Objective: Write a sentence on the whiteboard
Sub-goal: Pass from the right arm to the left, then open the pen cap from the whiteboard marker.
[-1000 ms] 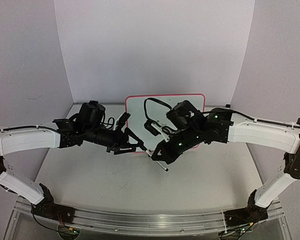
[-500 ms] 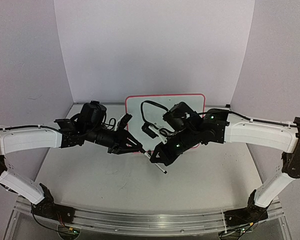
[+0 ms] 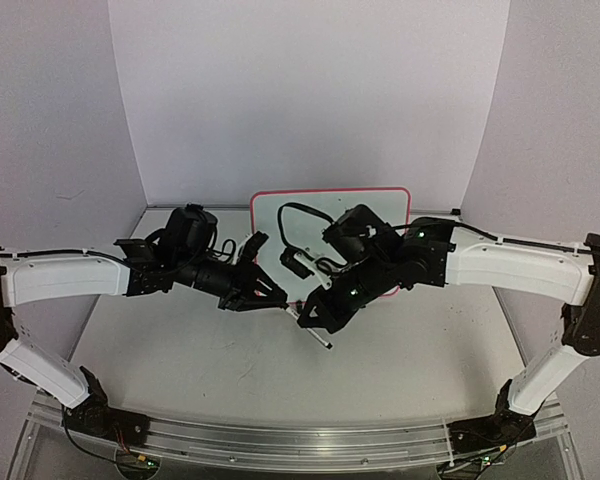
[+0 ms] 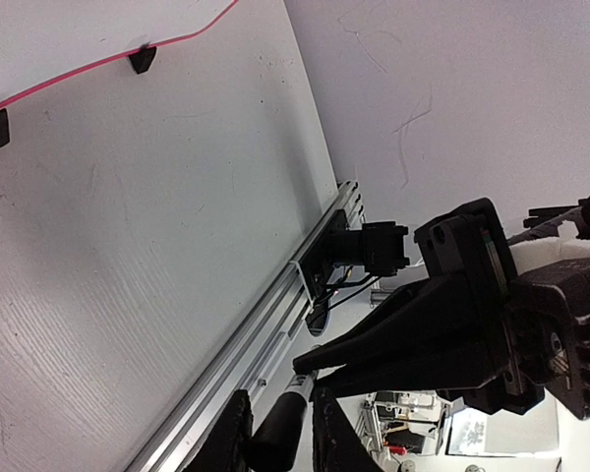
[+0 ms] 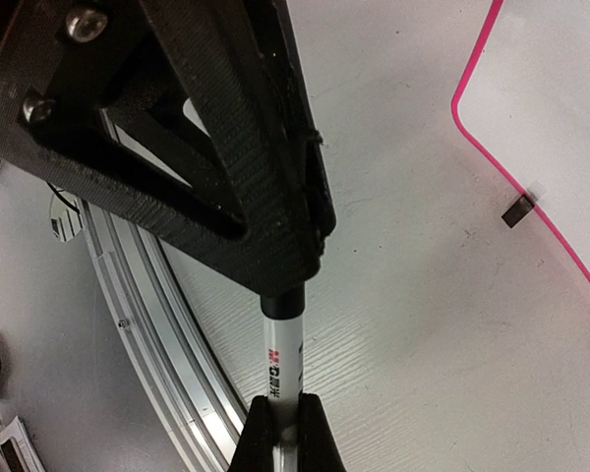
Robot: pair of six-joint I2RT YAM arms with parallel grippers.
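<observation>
So the small white whiteboard with a thin red-pink frame stands back-centre on the white desk. Just in front, a slim white marker sits between the left fingers and right fingers.

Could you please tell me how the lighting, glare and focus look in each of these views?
Top external: soft, even light, faint shadows under the arms, no glare on the whiteboard. Left wrist: the table grain is sharp, a bright patch at bottom right is washed out. Right wrist: the marker label is in focus; the left gripper looms dark near the lens.
</observation>
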